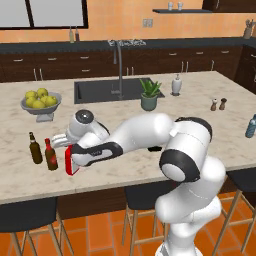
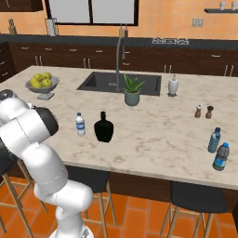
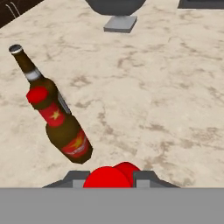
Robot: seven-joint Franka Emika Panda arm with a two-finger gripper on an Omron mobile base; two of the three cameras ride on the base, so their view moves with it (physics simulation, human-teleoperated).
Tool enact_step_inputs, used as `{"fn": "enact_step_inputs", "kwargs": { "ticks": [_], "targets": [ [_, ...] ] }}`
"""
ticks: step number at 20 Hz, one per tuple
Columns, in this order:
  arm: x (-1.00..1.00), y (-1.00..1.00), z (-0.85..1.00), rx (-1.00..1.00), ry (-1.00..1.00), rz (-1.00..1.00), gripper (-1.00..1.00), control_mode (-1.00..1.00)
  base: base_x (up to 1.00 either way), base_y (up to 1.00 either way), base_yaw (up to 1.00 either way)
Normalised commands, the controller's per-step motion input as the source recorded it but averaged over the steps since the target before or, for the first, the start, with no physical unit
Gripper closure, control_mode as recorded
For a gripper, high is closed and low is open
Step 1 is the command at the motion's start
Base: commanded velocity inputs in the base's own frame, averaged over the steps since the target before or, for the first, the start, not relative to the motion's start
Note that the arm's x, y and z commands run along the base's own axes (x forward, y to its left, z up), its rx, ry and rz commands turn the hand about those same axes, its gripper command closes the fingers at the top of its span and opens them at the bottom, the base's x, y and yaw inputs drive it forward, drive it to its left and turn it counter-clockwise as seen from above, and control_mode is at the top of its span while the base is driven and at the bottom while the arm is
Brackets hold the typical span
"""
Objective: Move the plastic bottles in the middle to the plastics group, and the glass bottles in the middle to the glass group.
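The two-finger gripper (image 3: 109,175) is clamped on the flat red glass bottle with a white label (image 1: 71,163), near the marble counter's (image 1: 210,150) front left edge, just beside the slim dark-brown bottle (image 1: 35,149) and narrow dark-red bottle (image 1: 51,155). Risk: with so little clearance, releasing could topple these neighbours.

Most of the flat red bottle (image 1: 69,163) is covered by the arm's dark wrist in the left base view; just a red edge shows. In the hand view only its red top (image 3: 109,176) pokes up between the finger tips. The slim brown bottle (image 3: 33,76) stands partly behind the dark-red bottle (image 3: 61,127) there. The fruit bowl (image 3: 116,6) is cut off at the top edge. The teal-blue bottle (image 1: 251,126) is clipped by the right edge.
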Motion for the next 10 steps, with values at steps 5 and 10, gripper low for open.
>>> {"fn": "enact_step_inputs", "kwargs": {
  "ticks": [5,10],
  "targets": [
    [0.08,0.07,-0.25,0.0,0.0,0.0,1.0,-1.0,0.0,0.0,0.0],
    [0.0,0.0,-0.34,0.0,0.0,0.0,-1.0,-1.0,0.0,0.0,0.0]
  ]
}}
